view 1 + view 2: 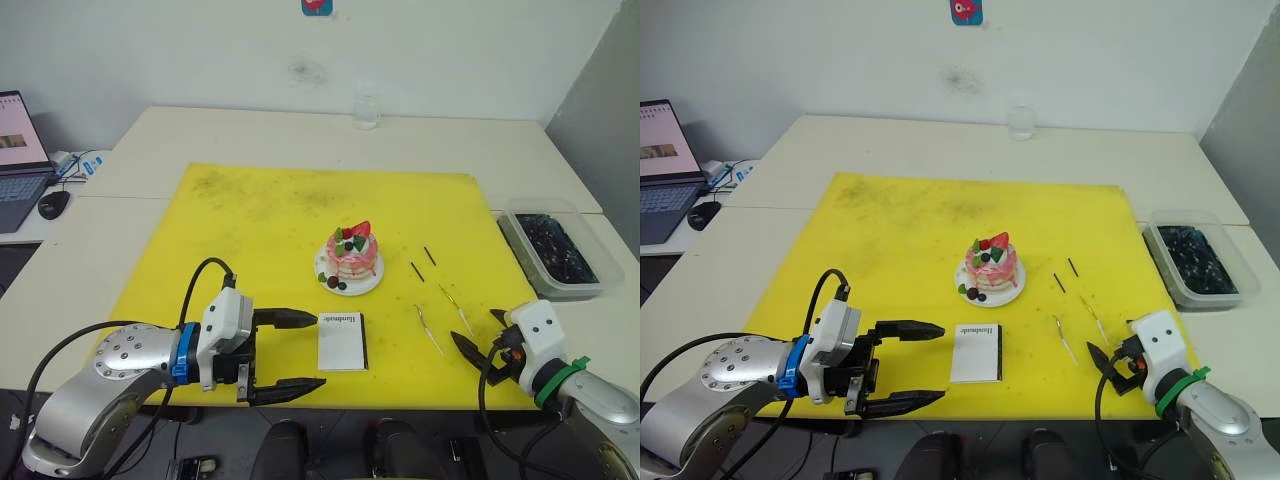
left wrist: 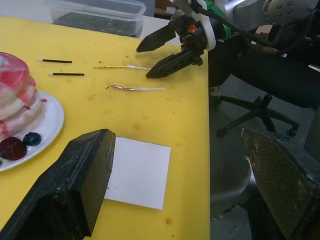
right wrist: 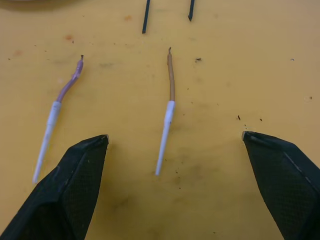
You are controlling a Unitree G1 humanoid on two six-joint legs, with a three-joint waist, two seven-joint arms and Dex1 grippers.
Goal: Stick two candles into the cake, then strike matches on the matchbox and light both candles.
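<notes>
Right gripper point(image 3: 172, 145) spread wide, lined up over nearer candle point(image 3: 167, 107) for pickup. Left gripper point(image 1: 285, 352) parked open beside matchbox point(image 1: 341, 341), nothing held yet.

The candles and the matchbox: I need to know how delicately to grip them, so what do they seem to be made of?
The candles look like thin wax: shiny upper lengths, one brownish-gold and one pinkish-lilac, bent and uneven, each ending in a smooth white tip, possibly plastic. The matchbox looks like matte white cardboard, flat with crisp edges and printed black lettering. Both appear light and easily deformed.
</notes>
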